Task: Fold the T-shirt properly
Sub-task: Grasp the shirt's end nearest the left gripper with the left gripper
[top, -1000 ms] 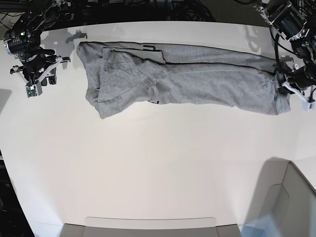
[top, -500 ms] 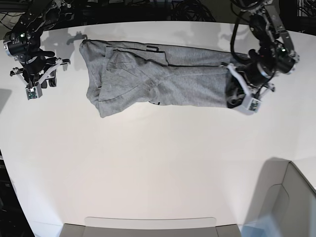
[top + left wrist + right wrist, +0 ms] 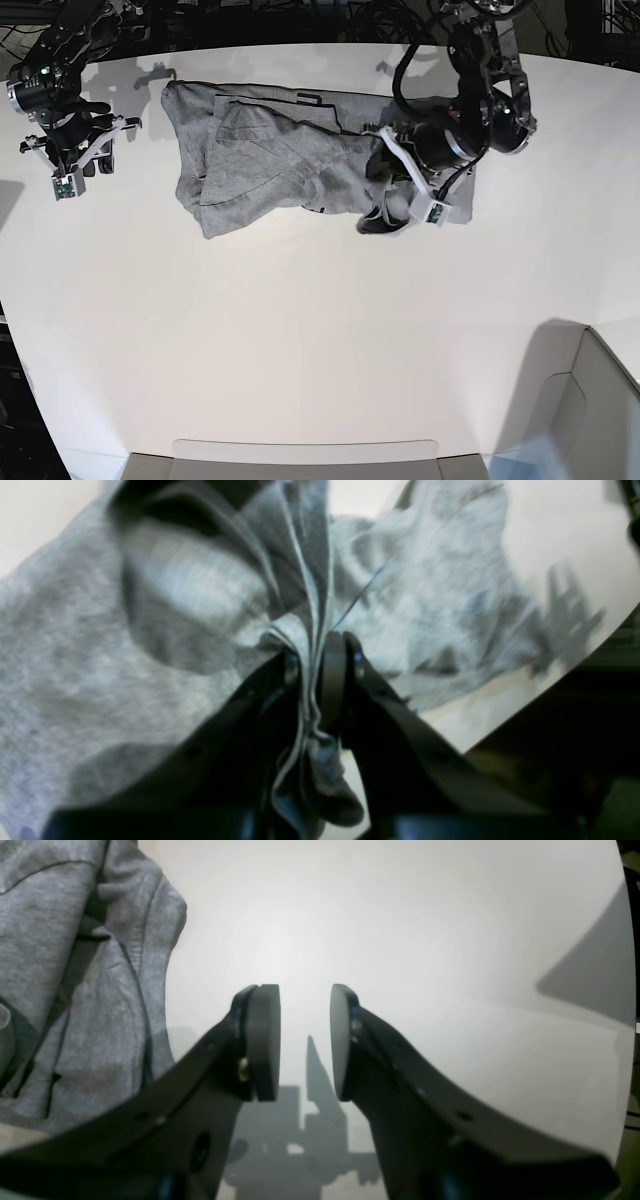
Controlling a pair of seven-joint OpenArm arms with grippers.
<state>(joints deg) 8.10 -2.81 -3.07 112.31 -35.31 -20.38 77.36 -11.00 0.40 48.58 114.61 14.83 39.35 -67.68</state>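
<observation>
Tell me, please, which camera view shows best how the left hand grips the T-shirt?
The left wrist view: the left hand fills it, shut on a bunched pleat of the T-shirt, with folded edges hanging below the pinch. The base view shows that arm over the shirt's end, but the pinch itself is too small to see. The right wrist view shows only a shirt edge.

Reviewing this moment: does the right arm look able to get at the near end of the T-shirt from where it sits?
Probably yes. The right gripper is open and holds nothing, with bare table between it and the T-shirt. The left gripper grips the shirt's far end, well clear of that approach.
</observation>
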